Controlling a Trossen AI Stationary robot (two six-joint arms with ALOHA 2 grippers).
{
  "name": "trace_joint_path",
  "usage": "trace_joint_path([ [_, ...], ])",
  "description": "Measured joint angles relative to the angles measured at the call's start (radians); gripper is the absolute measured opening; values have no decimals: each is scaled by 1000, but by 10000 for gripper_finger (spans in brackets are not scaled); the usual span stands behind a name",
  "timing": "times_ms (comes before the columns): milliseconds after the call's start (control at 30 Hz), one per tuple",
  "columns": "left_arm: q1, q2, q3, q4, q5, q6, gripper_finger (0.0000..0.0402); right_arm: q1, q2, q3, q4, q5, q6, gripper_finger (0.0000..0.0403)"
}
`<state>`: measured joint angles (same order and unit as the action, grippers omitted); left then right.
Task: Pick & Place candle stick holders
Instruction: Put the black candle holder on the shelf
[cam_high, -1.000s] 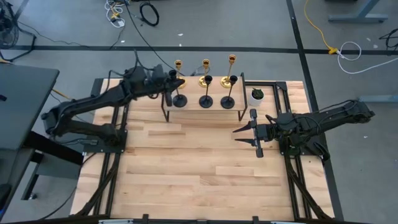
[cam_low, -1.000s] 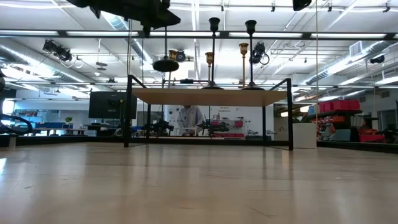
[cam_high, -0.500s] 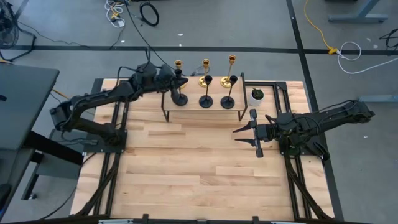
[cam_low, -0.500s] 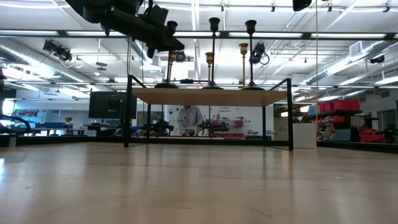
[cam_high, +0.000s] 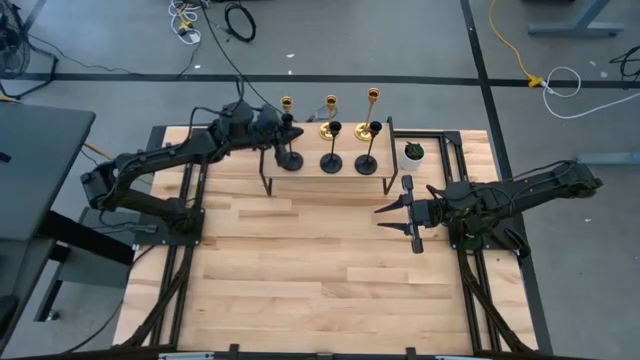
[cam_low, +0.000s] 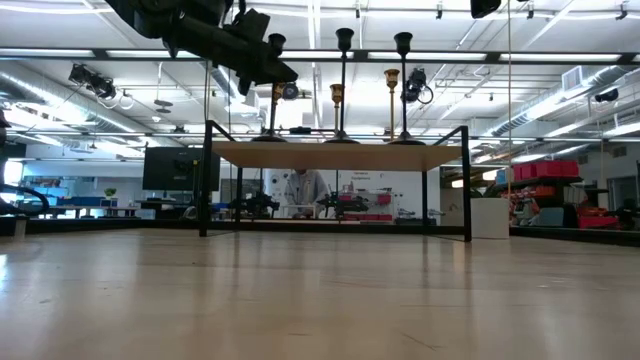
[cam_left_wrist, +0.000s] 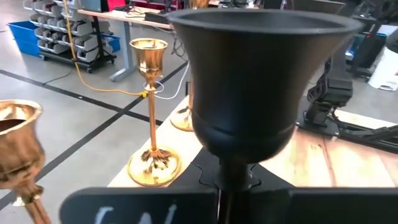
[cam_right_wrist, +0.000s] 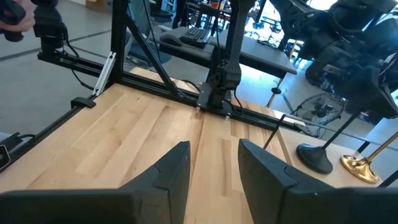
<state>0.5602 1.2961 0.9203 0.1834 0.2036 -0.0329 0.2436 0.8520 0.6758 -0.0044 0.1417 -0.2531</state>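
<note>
Left gripper (cam_high: 281, 133) clamped on black candle stick holder (cam_high: 289, 158) at the shelf's (cam_high: 300, 173) left end. Right gripper (cam_high: 398, 214) fingers apart, idle near the table's (cam_high: 300, 270) right edge.

A pale wooden worktop (cam_high: 320, 270) is sitting on a grey floor. Near its far edge a small raised shelf (cam_high: 325, 170) is standing on thin black legs — beside it, a small white pot with a green plant (cam_high: 413, 153). Cables are trailing over the floor: black (cam_high: 238, 20), yellow (cam_high: 505, 45), white (cam_high: 565, 82).
</note>
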Motion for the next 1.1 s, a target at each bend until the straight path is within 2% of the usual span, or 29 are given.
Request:
trace_joint_path([
  [833,-2,-30,1,-72,32,-35,6,0,0,0,-6,0,0,135],
  [1100,-2,-30,1,-80,29,-67,21,0,0,0,-6,0,0,135],
])
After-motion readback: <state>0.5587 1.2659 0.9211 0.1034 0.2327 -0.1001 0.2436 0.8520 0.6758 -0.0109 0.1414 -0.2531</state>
